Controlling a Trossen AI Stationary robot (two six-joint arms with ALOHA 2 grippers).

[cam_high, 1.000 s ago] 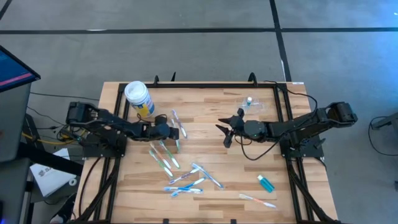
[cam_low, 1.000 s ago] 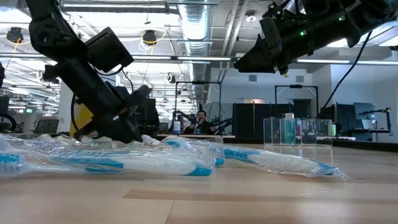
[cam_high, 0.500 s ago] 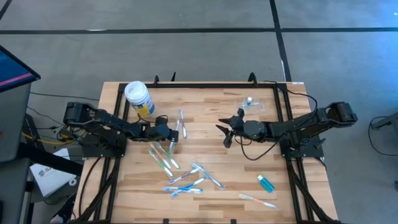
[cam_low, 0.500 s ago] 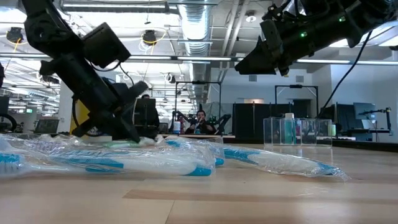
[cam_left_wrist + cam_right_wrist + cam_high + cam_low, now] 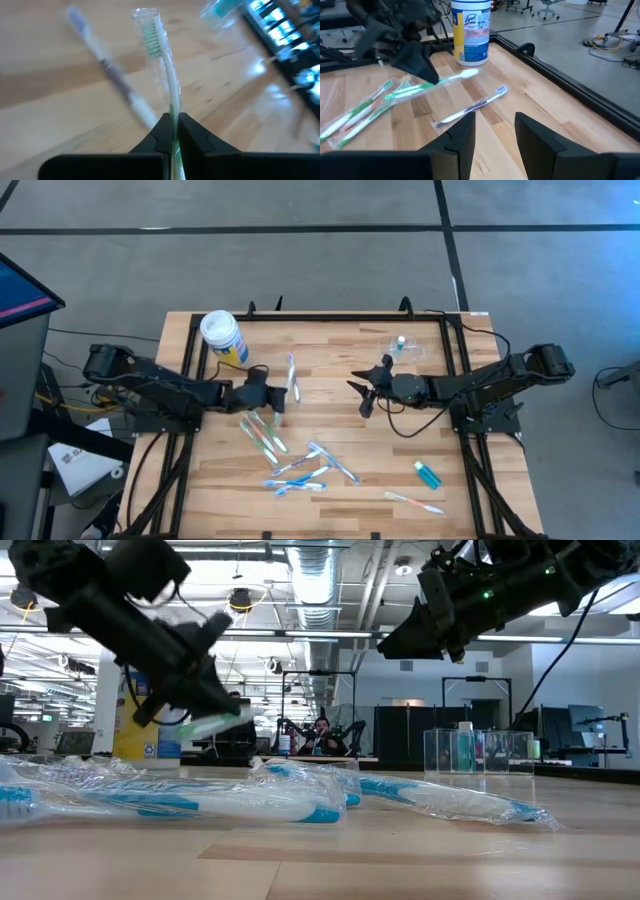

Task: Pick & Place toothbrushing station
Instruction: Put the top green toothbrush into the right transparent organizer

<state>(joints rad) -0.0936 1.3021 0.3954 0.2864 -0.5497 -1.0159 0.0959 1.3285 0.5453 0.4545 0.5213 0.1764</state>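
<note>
From above, my left gripper (image 5: 274, 395) is on the left side of the desk (image 5: 340, 430), just past the yellow-and-blue canister (image 5: 222, 336). My right gripper (image 5: 360, 395) hangs near the middle of the desk. The see-through cup (image 5: 400, 346) stands toward the back of the desk on the right side. It is well apart from my left gripper. My right gripper is much nearer to it.

From desk height, my left gripper (image 5: 190, 705) is up in the air, off the wood. It is pinching a green toothbrush (image 5: 215, 724) in a clear wrapper. The cup (image 5: 470, 752) stands upright, far off to the side.

Through my left wrist camera, my two fingers (image 5: 161, 131) are pressed tight on the handle. The brush sticks straight out ahead of them, bristles at the far end. A purple toothbrush (image 5: 107, 70) lies on the wood beside it, not touching.

Through my right wrist camera, my right fingers (image 5: 457, 137) are partly open with nothing between them.

I think the next move is a handover to my right gripper. The brush lies flat and the cup stands tall, so I would have to tip the brush up on end to drop it in.
</note>
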